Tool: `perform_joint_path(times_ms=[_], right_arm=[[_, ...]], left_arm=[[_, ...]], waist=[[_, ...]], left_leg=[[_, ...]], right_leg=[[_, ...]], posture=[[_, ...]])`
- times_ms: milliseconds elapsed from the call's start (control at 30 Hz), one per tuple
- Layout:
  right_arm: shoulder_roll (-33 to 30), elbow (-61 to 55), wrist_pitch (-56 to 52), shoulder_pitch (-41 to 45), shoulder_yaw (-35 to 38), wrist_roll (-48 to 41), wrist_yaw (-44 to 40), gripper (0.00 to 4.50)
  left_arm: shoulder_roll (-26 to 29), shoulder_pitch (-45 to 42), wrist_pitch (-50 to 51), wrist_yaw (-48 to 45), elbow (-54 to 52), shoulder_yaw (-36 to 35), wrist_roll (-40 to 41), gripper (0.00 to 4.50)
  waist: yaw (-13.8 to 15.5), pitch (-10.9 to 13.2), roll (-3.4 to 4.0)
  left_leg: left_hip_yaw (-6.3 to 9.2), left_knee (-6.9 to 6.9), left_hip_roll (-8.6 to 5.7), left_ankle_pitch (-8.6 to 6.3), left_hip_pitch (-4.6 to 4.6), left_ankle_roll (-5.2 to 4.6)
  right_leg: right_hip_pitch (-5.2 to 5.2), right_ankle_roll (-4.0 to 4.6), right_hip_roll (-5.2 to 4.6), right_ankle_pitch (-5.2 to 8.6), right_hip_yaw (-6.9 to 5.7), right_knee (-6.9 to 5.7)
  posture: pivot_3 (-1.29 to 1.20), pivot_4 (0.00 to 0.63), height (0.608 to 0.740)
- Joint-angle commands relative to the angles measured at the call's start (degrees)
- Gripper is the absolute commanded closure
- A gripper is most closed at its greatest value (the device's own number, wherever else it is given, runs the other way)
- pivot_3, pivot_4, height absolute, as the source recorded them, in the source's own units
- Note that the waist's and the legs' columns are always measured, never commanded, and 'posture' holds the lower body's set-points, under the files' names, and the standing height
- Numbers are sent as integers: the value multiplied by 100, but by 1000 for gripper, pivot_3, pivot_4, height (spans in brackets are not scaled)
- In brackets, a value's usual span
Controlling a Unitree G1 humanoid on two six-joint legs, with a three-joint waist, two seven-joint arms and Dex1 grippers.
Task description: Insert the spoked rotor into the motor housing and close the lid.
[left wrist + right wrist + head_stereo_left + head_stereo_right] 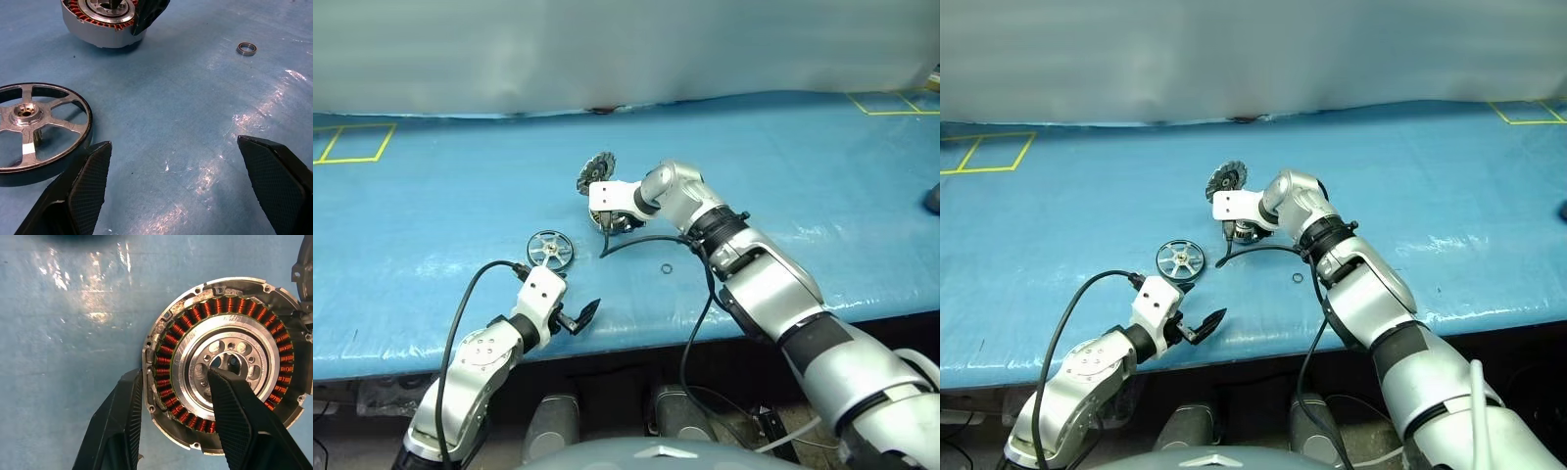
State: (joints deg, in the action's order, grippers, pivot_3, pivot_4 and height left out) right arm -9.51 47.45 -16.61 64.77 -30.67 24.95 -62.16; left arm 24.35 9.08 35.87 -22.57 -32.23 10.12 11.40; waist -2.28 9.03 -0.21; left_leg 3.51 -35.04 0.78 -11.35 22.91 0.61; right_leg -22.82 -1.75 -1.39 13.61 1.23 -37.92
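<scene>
Right wrist view: motor housing (222,363) seen from above, copper-brown windings ringing a silver centre w/ small holes. Right gripper (176,396) straddling housing wall: one finger (234,406) over the silver centre, other outside the rim on the blue sheet. Jaws part-spread across the wall; stopped on the metal, so a grip, not a hover.

Head views: right arm reaching fwd over the blue table cover (431,196), gripper angled steeply down onto housing (1246,231). Lid (597,172) standing up on edge at the far side of housing, ribbed face w/ dark centre toward camera, hinged open, not closed. Sliver of lid edge also at corner of right wrist view.

Spoked rotor (550,249) lying flat on the cover, nearer the table edge than the housing and to its left, apart from it. Not inserted. Six spokes, small hub, dark outer rim.

Left wrist view: left gripper (188,188) wide open, nothing betw. fingers (90,181), tips low over the cover. Rotor (34,129) just beside one fingertip, not touching as far as visible. Housing (100,19) farther off w/ a right finger dipping into it.

Small loose ring (246,48) (bearing-like) on the cover, right of housing, clear of both grippers. Also in head view (665,268), near the black cable (636,240) off the right arm.

Yellow tape squares (352,144) at far corners of the cover.
</scene>
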Motion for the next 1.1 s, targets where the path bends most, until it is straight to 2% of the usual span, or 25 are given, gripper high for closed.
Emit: perform_joint_path(times_ms=[33, 200, 333, 467, 633, 800, 867, 900, 1067, 1100], right_arm=[[-274, -1837, -813, -455, -58, -52, -600, 2703], [-870, -4051, -1832, -1293, -446, 98, -1286, 2703], [-1109, -4940, -2527, -1584, -606, 80, -1449, 2703], [-1179, -5187, -2962, -1681, -704, 33, -1340, 2703], [-1015, -4860, -3269, -1699, -675, -25, -798, 2703], [-918, -4636, -3420, -1739, -670, -279, -596, 2703], [-911, -4597, -3426, -1761, -679, -384, -550, 2045], [-919, -4612, -3432, -1772, -699, -434, -541, 1880], [-979, -4768, -3436, -1773, -780, -612, -464, 267], [-994, -4836, -3479, -1759, -760, -690, -496, 267]], left_arm=[[-13, -111, -102, -75, -5, 2, 11, 0], [1, -232, -83, -185, 88, 31, 26, 0], [12, -266, -60, -253, 133, 60, 34, 0], [-7, -283, -51, -286, 153, 78, 19, 0], [-4, -296, -34, -314, 148, 98, 19, 0], [17, -288, -25, -319, 118, 93, 7, 0], [27, -277, -20, -320, 101, 83, 5, 0], [33, -272, -17, -324, 89, 80, 7, 0], [59, -288, -10, -346, 60, 84, 20, 0], [66, -293, -14, -354, 53, 84, 25, 0]], waist=[[12, 1, 1], [16, 1, 2], [-2, 1, 2], [6, 2, 1], [6, 2, 0], [1, 1, -1], [1, 1, -1], [3, 1, -1], [7, 1, -1], [8, 1, -1]], left_leg=[[2, 1, 0, 0, 2, 0], [4, -3, -2, -1, 3, 1], [3, -10, -1, 0, 1, 1], [4, -14, 2, 5, -2, 9], [1, -14, -1, 8, -1, 15], [2, -14, -1, 8, -3, 15], [2, -14, 0, 8, -14, 15], [2, -14, 0, 8, -18, 15], [2, -13, -1, 8, -13, 15], [2, -13, -2, 8, -11, 15]], right_leg=[[0, -1, 0, 1, -2, 2], [2, -24, -2, 11, -6, 3], [2, -34, -2, 17, -6, 1], [4, -12, -1, 30, -7, -3], [4, -12, -5, 29, -5, 0], [7, -13, -4, 29, -6, 1], [16, -12, -4, 29, -6, 1], [18, -12, -4, 30, -6, 0], [16, -12, -5, 30, -6, 3], [15, -13, -6, 30, -6, 5]], posture=[[0, 150, 740], [0, 150, 740], [0, 150, 740], [0, 150, 740], [0, 150, 740], [0, 150, 740], [0, 150, 740], [0, 150, 740], [0, 150, 740], [0, 150, 740]])
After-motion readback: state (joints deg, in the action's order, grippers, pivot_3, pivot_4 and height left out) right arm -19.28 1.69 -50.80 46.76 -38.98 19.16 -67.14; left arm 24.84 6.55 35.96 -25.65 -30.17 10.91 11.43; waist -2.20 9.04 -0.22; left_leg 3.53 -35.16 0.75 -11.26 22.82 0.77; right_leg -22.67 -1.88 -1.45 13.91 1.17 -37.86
